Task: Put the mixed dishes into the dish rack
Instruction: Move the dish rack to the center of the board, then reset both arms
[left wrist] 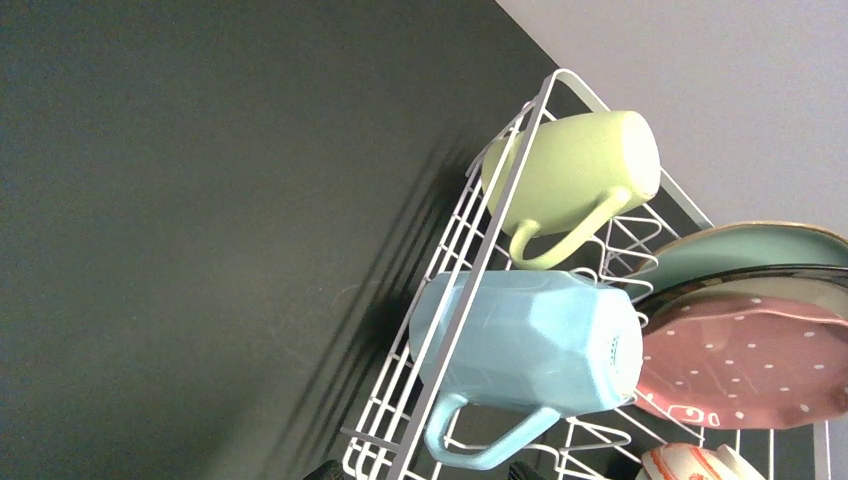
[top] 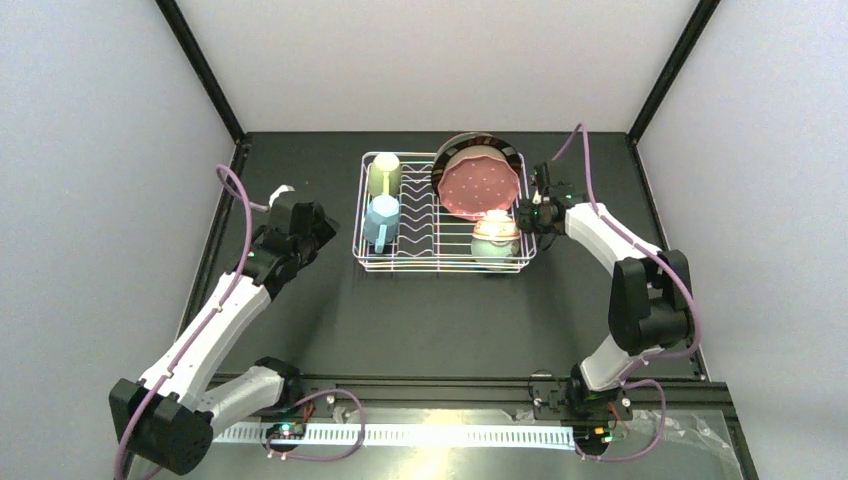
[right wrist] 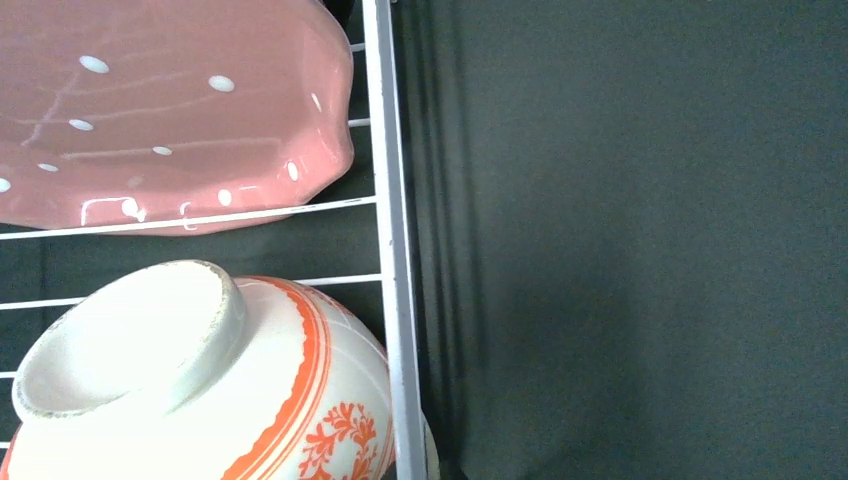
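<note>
Now we see the dish rack [top: 432, 225] at the far middle of the black table [top: 440, 320], and all the dishes we can find sit inside it. Along its left side the pale green mug [top: 383, 175] lies at the far end and the light blue mug [top: 382, 220] just nearer, both upside down; in our left wrist view their handles point down the frame. At the far right the pink speckled plate [top: 480, 185] stands tilted on edge, and the dark-rimmed plate [top: 475, 137] leans just behind it. In the near right corner a small bowl with red-orange pattern [right wrist: 200, 380] rests upside down, foot ring up, close against the rack's right rim. A mint bowl [top: 495, 252] shows on its near side; whether the two are stacked or only touching, we cannot tell.

Our left gripper [top: 318, 232] hangs over bare table left of the rack, apart from it, fingers spread wide and holding nothing. Our right gripper [top: 530, 208] hovers at the rack's right rim, beside the pink plate and the bowls; whether its fingers are parted or pressed together, we cannot tell.
</note>
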Motion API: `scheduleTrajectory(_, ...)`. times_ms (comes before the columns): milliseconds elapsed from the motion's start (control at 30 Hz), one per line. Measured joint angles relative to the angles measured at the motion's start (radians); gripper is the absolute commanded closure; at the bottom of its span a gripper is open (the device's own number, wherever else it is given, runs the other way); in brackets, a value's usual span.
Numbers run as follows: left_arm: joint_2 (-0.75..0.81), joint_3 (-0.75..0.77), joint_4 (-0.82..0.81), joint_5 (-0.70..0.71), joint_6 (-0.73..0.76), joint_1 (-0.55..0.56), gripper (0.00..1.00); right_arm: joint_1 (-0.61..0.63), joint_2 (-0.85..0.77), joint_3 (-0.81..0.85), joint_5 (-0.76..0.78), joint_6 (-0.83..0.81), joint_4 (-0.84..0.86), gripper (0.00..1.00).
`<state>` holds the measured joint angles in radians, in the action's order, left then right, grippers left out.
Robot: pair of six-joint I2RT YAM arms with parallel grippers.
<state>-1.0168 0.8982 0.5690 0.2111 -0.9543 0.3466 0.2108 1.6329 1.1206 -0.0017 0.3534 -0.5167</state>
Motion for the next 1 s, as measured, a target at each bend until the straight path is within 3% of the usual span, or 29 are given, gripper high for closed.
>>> scheduleTrajectory(67, 0.0, 0.0, 0.0, -0.002, 0.002, 0.0, 0.06, 0.0, -0.002, 0.0, 0.008, 0.008, -0.005, 0.64)
scheduleTrajectory(200, 0.0, 0.0, -0.001, -0.006, 0.003, 0.0, 0.06, -0.006, -0.006, 0.0, 0.024, 0.011, -0.013, 0.48)
scheduleTrajectory(400, 0.0, 0.0, -0.002, -0.006, 0.013, 0.0, 0.02, -0.01, -0.006, 0.021, 0.038, 0.0, -0.043, 0.34)
scheduleTrajectory(567, -0.014, 0.031, -0.008, 0.002, 0.065, -0.01, 0.01, -0.024, -0.006, 0.149, 0.059, -0.05, -0.099, 0.28)
scheduleTrajectory(700, -0.08, 0.152, -0.039, 0.04, 0.169, -0.025, 0.01, -0.033, -0.006, 0.298, 0.056, -0.107, -0.104, 0.15)
scheduleTrajectory(767, -0.112, 0.207, -0.076, 0.069, 0.232, -0.031, 0.01, -0.032, -0.01, 0.347, 0.061, -0.131, -0.097, 0.13)
scheduleTrajectory(867, -0.163, 0.259, -0.163, 0.108, 0.336, -0.057, 0.01, -0.032, -0.022, 0.382, 0.084, -0.167, -0.088, 0.12)
scheduleTrajectory(1000, -0.269, 0.28, -0.267, 0.127, 0.425, -0.139, 0.01, -0.032, -0.034, 0.378, 0.132, -0.193, -0.069, 0.02)
